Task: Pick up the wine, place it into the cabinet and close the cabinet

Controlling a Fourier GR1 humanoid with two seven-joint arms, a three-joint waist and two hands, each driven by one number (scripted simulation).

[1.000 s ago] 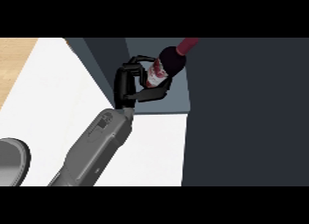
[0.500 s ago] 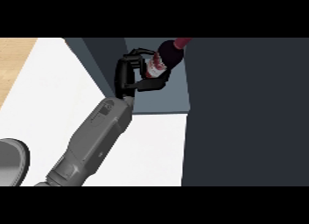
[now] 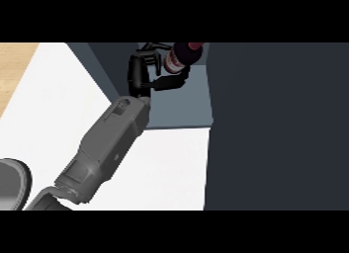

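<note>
"Where was the wine bottle [image 3: 183, 55] at that moment?"

"At the top of the view, inside the open cabinet [image 3: 178, 106], close beside the big dark door [image 3: 283, 126]. The one hand [image 3: 149, 74] in view had its fingers and thumb curled round the bottle's body; I took it for the left, since the arm [image 3: 108, 146] came up from the lower left, though I couldn't be sure. The other hand wasn't visible."

"So what did the step need?"

"My judgement: the placing was under way, not finished. I couldn't tell whether the bottle's base rested on the cabinet floor. It wanted to go down upright, clear of the door's edge, before the fingers let go."

"Any risk?"

"The bottle looked tilted, so opening the hand early might have tipped it. Only the grey pan [image 3: 3, 184] sat on the white surface [image 3: 53, 104], well apart."
</note>
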